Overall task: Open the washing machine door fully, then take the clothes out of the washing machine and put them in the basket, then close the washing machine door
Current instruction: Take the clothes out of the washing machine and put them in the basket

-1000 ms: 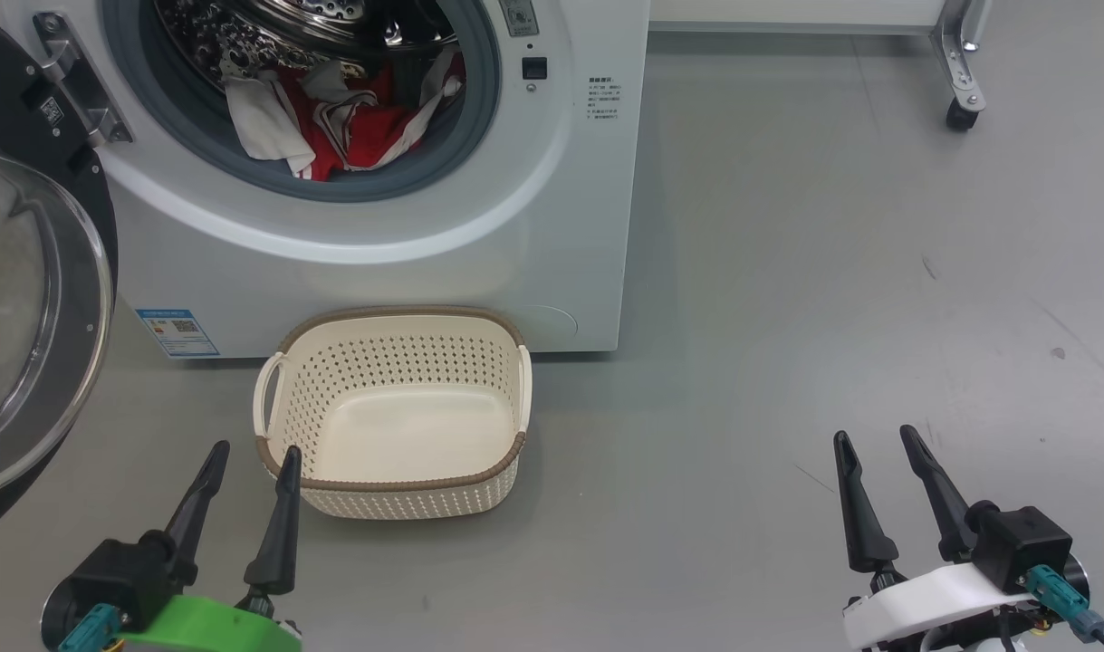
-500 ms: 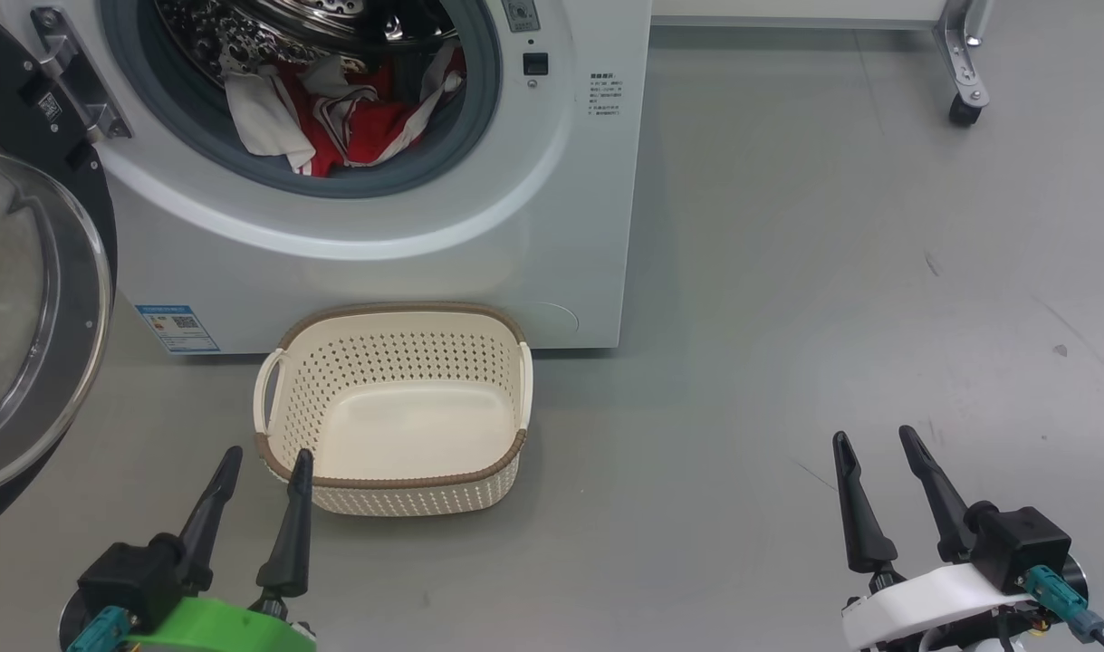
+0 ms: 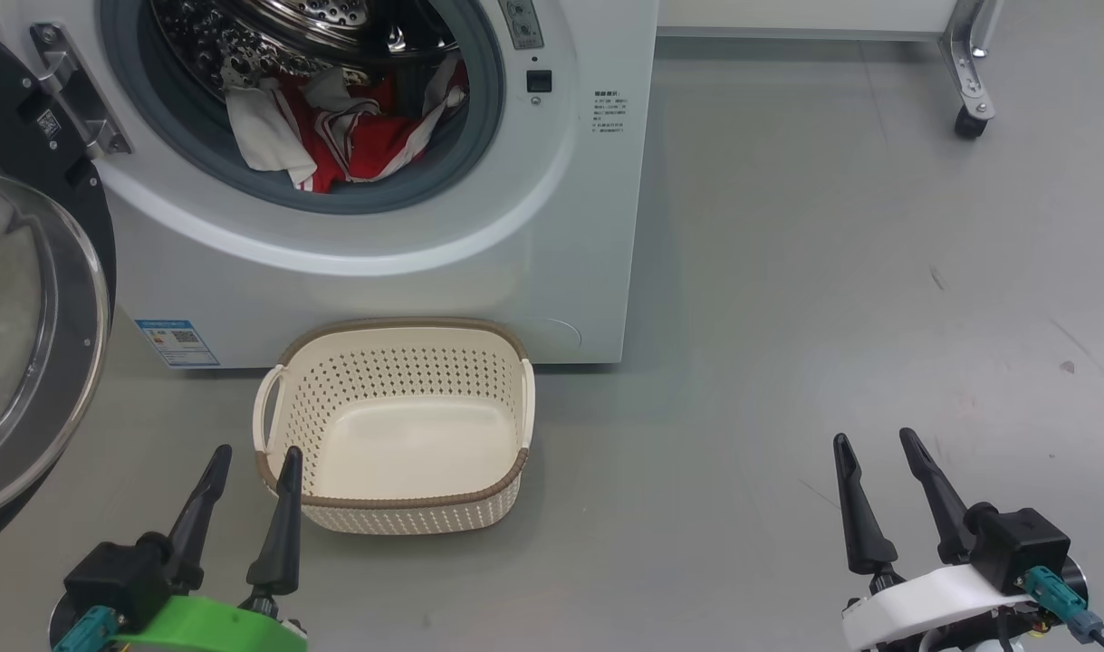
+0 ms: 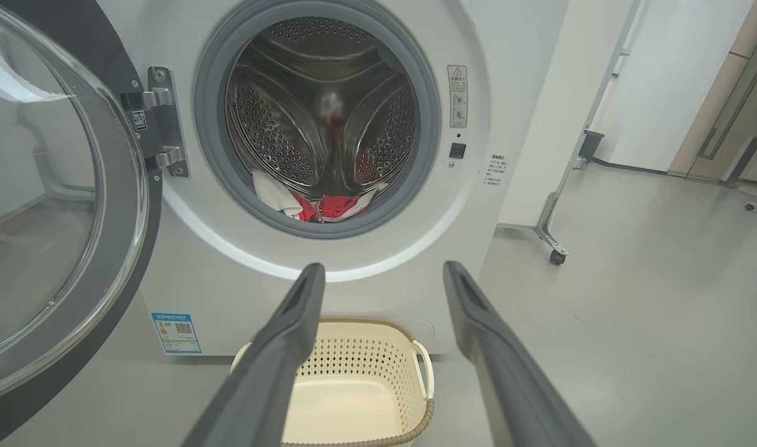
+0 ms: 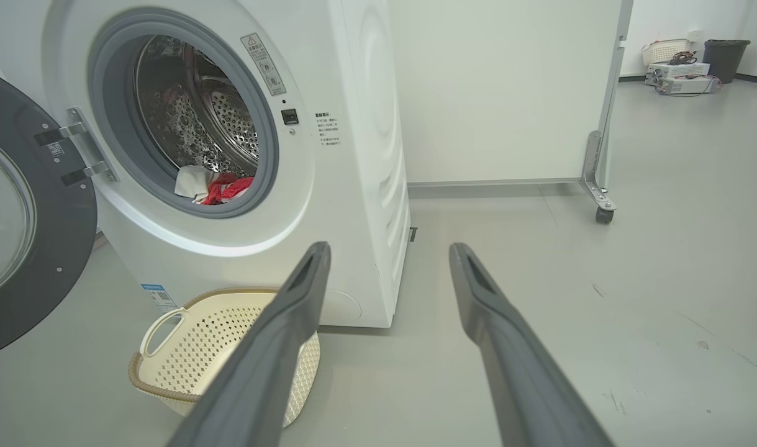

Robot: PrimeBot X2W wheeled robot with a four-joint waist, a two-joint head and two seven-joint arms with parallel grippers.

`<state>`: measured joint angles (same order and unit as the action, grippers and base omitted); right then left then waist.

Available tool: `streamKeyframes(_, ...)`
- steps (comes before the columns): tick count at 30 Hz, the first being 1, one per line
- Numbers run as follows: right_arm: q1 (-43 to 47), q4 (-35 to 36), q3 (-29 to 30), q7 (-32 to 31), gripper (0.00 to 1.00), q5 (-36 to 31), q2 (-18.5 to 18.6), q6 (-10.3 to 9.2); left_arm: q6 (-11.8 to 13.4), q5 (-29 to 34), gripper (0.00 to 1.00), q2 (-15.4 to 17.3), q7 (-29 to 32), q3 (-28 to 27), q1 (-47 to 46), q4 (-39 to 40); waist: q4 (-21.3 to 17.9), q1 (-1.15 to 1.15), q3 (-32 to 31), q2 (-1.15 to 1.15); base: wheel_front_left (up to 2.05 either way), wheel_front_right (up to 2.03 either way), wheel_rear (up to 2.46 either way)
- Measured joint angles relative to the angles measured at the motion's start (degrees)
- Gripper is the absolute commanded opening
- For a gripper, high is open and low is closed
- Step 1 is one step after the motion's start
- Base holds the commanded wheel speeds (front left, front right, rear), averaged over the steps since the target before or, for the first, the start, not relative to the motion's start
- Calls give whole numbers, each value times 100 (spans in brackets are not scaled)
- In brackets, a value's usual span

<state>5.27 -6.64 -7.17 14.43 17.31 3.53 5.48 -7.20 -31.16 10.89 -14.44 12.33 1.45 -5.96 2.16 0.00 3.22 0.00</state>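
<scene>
Left tool [image 3: 257, 447] slightly leftward now

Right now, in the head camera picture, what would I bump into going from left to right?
washing machine door → left gripper → basket → right gripper

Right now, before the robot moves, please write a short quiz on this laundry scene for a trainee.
1. True or false: the basket is empty.
2. Choose one. The clothes lie: A) in the basket; B) inside the washing machine; C) in the grip of a tool.
3. Short answer: in what state are the left tool and the right tool?

Key: 1 true; 2 B; 3 both open, holding nothing.
</scene>
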Motion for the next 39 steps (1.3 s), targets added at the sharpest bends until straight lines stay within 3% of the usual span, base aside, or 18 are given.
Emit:
streamKeyframes(10,0,-40,14,0,100,0,-5,2,0,-10,100,12,0,-14,0,2,16,0,-20,0,112,-112,0)
streamKeyframes(17,1,-77,47,0,100,-19,-9,43,0,238,100,49,0,-354,-3,49,37,0,-47,0,130,-130,0)
streamKeyframes(39,1,-118,46,0,100,-25,-27,51,0,308,100,-25,0,-237,0,24,68,0,-90,0,73,-73,0)
